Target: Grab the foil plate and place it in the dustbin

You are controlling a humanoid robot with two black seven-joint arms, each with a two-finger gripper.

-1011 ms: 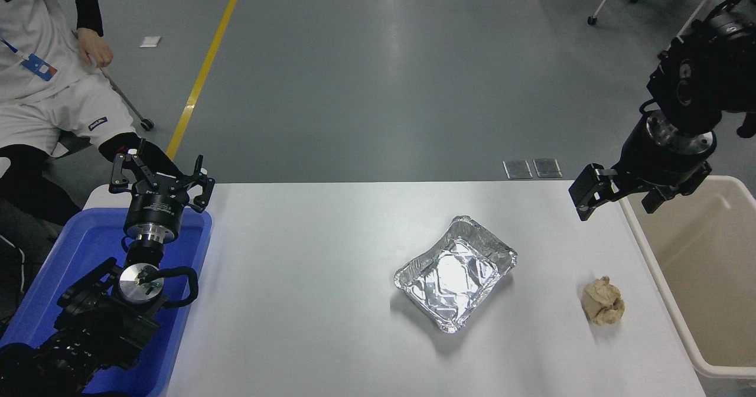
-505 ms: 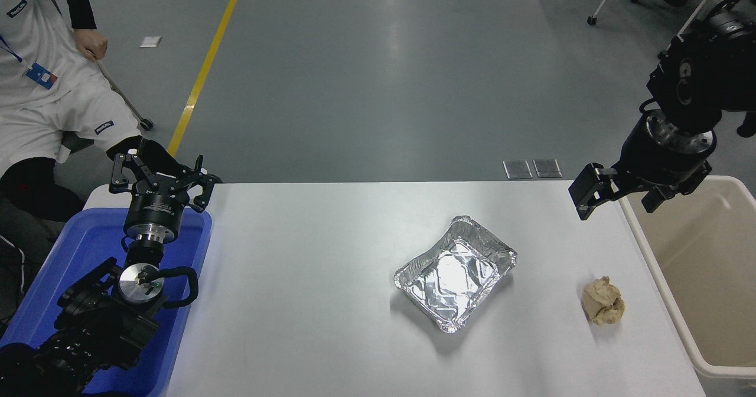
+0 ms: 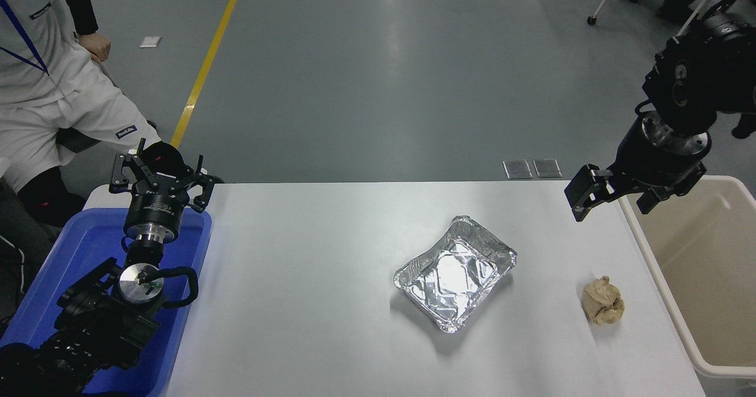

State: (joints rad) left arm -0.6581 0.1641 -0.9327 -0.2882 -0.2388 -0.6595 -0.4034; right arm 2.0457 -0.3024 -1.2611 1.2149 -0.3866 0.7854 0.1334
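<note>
The foil plate (image 3: pixel 455 273), a shiny silver rectangular tray, lies open side up on the white table (image 3: pixel 307 302), right of centre. The beige dustbin (image 3: pixel 703 267) stands at the table's right edge. My right gripper (image 3: pixel 611 199) hangs open and empty above the table's far right corner, by the bin's near rim, up and to the right of the plate. My left gripper (image 3: pixel 160 175) is parked open over the blue tub at the lower left.
A blue plastic tub (image 3: pixel 65 279) sits at the table's left end. A crumpled tan paper ball (image 3: pixel 602 300) lies between the plate and the bin. A person in white (image 3: pixel 53 90) is at the far left.
My right gripper has barely moved. The person at the far left has moved. The plate and paper ball have not moved.
</note>
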